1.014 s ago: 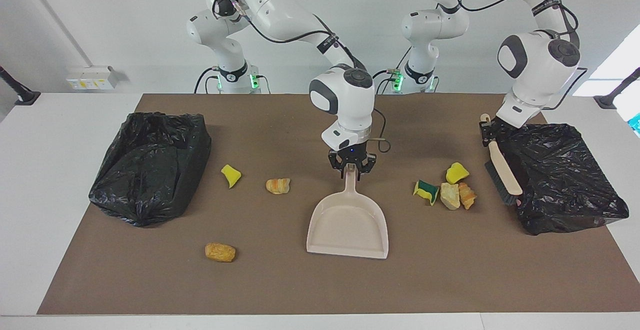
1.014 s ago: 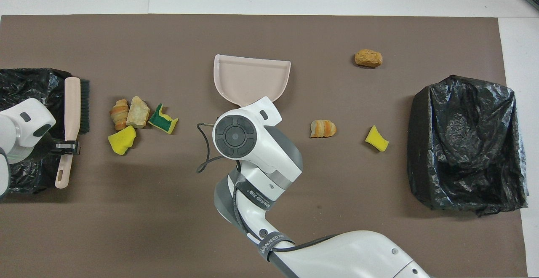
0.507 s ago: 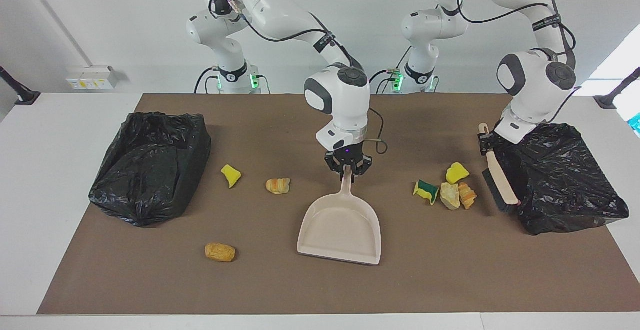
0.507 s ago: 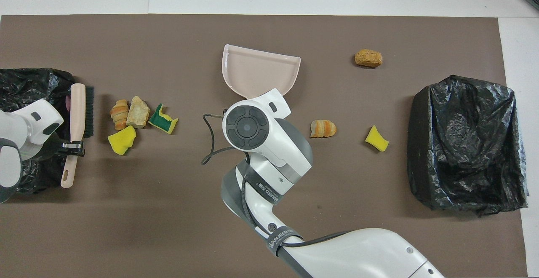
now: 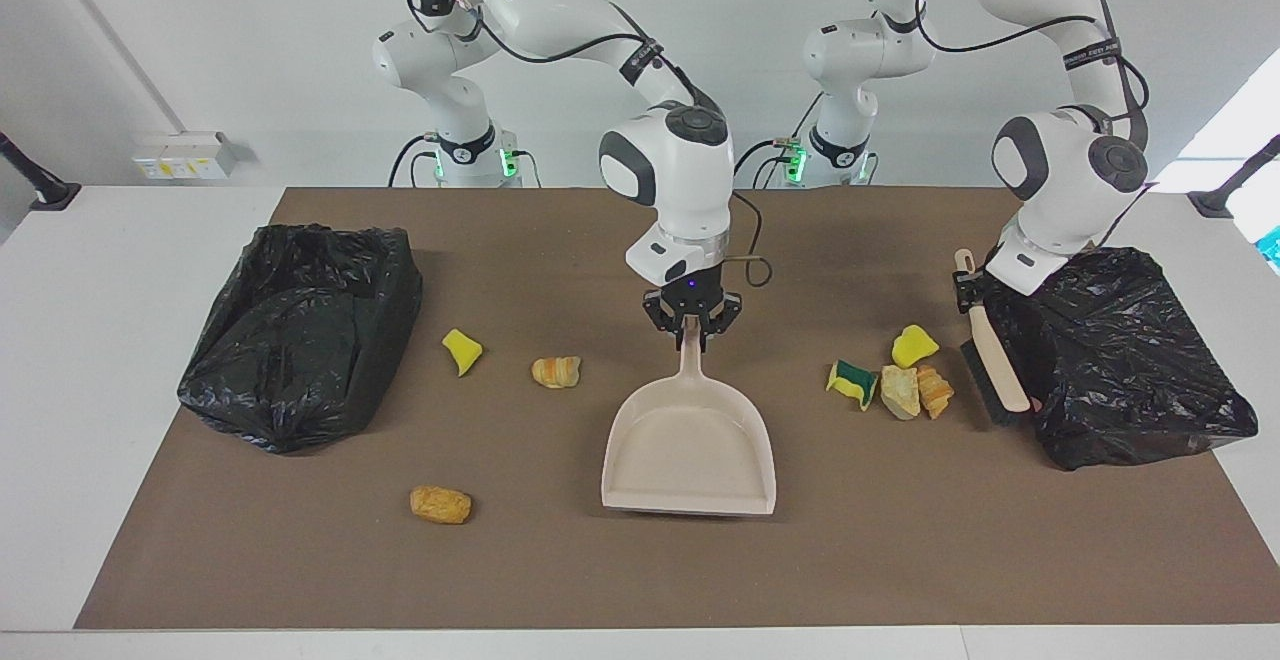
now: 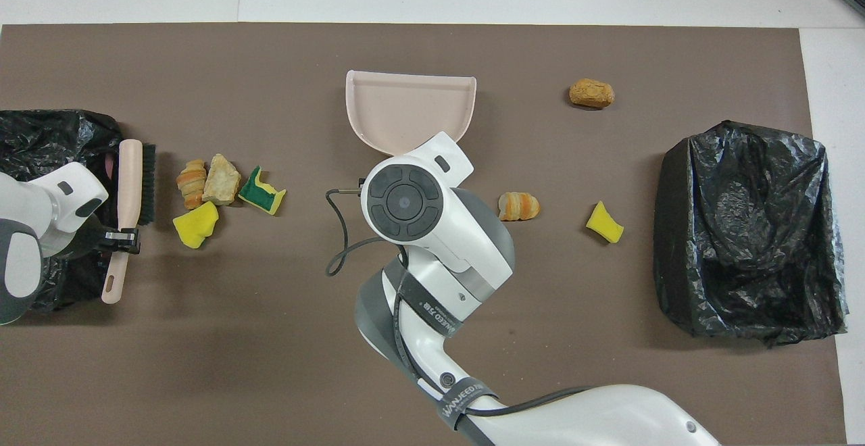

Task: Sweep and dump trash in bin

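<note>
Black pincers work from the robots' end: the left pincer (image 5: 966,283) is clamped on the brush (image 5: 991,358) handle beside a bin bag (image 5: 1130,360); the right pincer (image 5: 692,332) is clamped on the dustpan (image 5: 690,450) handle at mid-counter (image 5: 900,560). Four scraps (image 5: 893,378) cluster at the brush's bristles, toward 9 o'clock in the facing view. Two scraps (image 5: 510,360) lie between dustpan and the second bin bag (image 5: 300,330). Farthest out lies a brown lump (image 5: 440,504).

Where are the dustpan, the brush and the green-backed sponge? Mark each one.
dustpan (image 5: 690,445), facing view, bare floor of its pan.
brush (image 5: 992,345), facing view, middle of its beige back.
green-backed sponge (image 6: 260,191), overhead view, its green face.
</note>
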You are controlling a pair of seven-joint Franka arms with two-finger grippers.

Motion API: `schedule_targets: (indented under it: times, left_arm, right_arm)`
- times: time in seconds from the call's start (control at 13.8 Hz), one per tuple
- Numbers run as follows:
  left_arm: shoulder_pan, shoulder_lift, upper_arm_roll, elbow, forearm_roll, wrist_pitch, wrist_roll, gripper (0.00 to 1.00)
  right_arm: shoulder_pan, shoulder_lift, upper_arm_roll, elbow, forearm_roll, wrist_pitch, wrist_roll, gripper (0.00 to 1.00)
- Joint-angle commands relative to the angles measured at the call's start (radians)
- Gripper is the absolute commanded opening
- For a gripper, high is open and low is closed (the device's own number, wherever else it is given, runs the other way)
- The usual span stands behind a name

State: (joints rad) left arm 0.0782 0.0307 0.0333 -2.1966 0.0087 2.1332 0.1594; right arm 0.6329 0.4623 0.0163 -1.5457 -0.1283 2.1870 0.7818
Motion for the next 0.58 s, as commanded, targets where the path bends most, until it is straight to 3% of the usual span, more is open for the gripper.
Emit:
schedule_targets:
  times: [0.0, 0.29, 0.51]
  left_arm:
    - [-0.006, -0.003, -0.010, -0.025, 0.014, 0.011, -0.010, 0.00]
    - [-0.090, -0.014, -0.012, -0.058, 0.013, -0.003, -0.134, 0.00]
    - [-0.196, -0.020, -0.015, -0.063, 0.013, -0.021, -0.300, 0.00]
  right_arm:
    - [-0.060, -0.083, 0.005, -0.034, 0.084, -0.085, -0.212, 0.00]
    - [-0.160, -0.131, 0.005, -0.036, 0.121, -0.263, -0.617, 0.00]
    - [-0.237, -0.139, 0.004, -0.054, 0.121, -0.302, -0.927, 0.00]
